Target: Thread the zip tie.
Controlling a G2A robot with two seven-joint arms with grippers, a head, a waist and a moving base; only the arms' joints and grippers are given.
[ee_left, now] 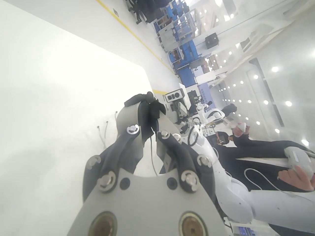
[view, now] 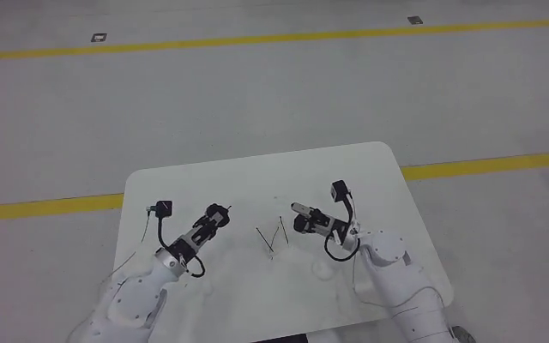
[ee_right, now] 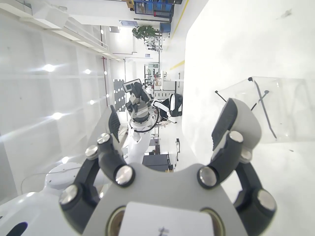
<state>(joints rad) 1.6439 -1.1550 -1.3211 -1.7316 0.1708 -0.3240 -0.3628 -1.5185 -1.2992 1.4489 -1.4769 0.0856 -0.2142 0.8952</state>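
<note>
Nothing is threaded yet: the left gripper (view: 221, 211) holds one zip tie, fingers together, and the others lie loose, with the right gripper (view: 296, 216) just beside them, fingers apart.

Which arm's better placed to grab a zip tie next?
Probably right. The right hand is open, with the loose zip ties just beyond one finger. The left hand is shut on a zip tie and sits farther from them.
</note>
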